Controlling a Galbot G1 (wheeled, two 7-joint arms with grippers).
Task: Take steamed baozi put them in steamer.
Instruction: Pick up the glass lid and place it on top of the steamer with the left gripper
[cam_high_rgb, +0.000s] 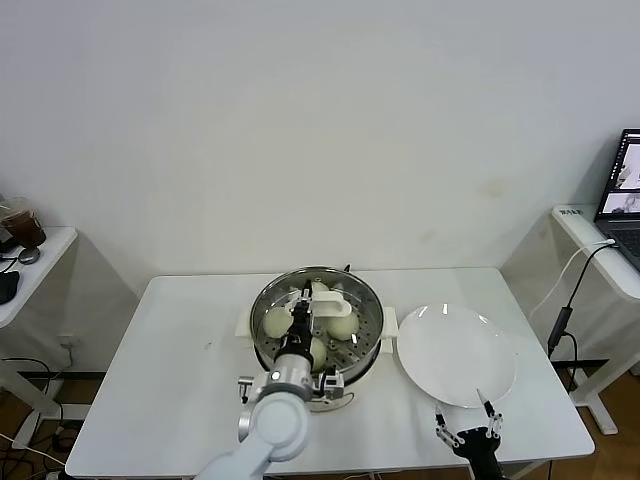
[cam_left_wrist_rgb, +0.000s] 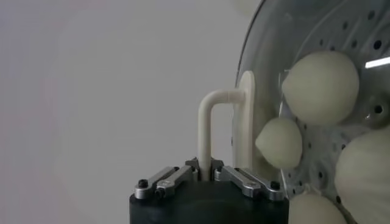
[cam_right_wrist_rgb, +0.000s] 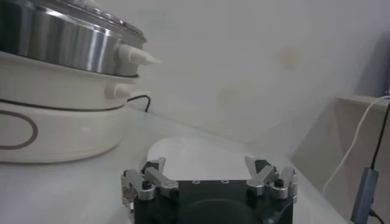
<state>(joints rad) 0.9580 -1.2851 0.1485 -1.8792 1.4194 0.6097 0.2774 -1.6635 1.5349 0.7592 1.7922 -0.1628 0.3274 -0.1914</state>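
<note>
The steamer (cam_high_rgb: 368, 300) stands at the table's middle, with several cream-white baozi (cam_high_rgb: 342, 325) on its perforated tray. The round glass lid's white handle (cam_high_rgb: 325, 297) is over the pot. My left gripper (cam_high_rgb: 300, 318) is shut on that handle (cam_left_wrist_rgb: 210, 122), and baozi (cam_left_wrist_rgb: 321, 85) show through the glass beside it. Whether the lid rests on the rim I cannot tell. My right gripper (cam_high_rgb: 468, 432) hangs open and empty at the table's front edge, just in front of the white plate (cam_high_rgb: 457, 355). From the right wrist, the steamer's steel wall (cam_right_wrist_rgb: 61, 42) rises off to one side.
The flat white plate (cam_right_wrist_rgb: 201, 152) lies bare, right of the steamer. A laptop (cam_high_rgb: 625, 190) with a dangling cable sits on a side table at the far right. Another side table stands at the far left. A white wall closes off the back.
</note>
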